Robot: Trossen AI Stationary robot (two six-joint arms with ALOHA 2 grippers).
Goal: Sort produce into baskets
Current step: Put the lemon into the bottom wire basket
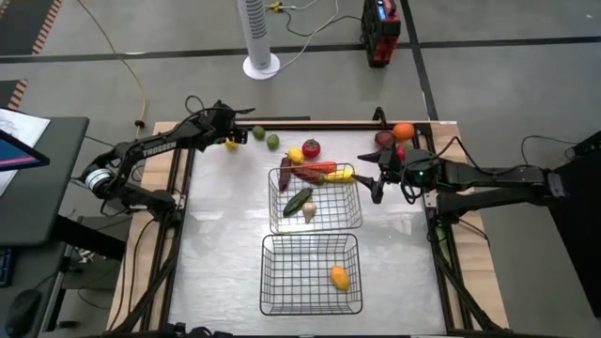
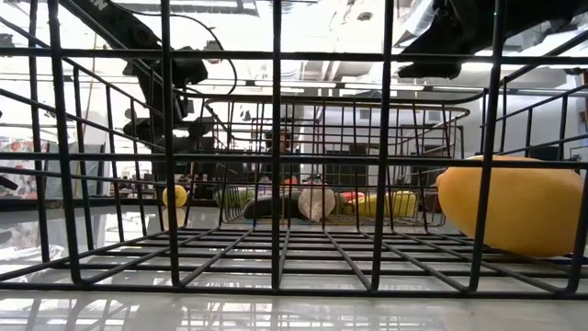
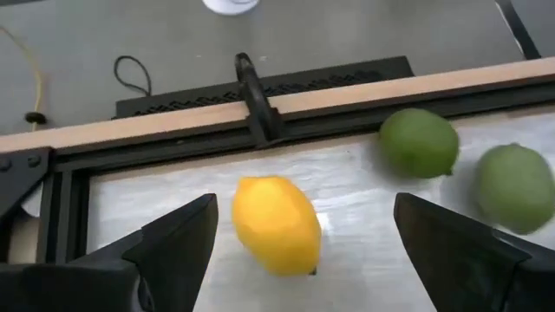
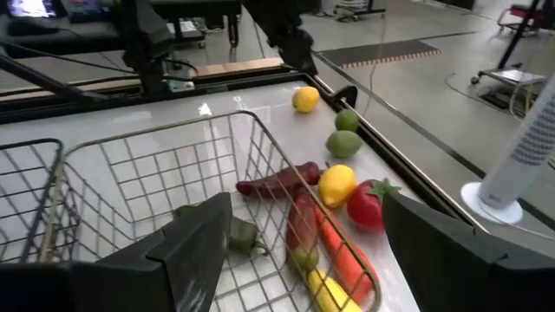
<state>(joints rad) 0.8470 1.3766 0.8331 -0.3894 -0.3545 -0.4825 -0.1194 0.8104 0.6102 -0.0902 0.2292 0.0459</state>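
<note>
Two fingers of the left claw spread wide around a lemon, gripping nothing.

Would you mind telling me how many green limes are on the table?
2: one lime near the far edge by the left gripper, the other lime just beside it. Others may be hidden.

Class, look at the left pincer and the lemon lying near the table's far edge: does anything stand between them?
Nothing visible does. The left pincer is open, with the lemon lying on the bare table between its fingers. The two limes lie off to one side, apart from the lemon.
</note>
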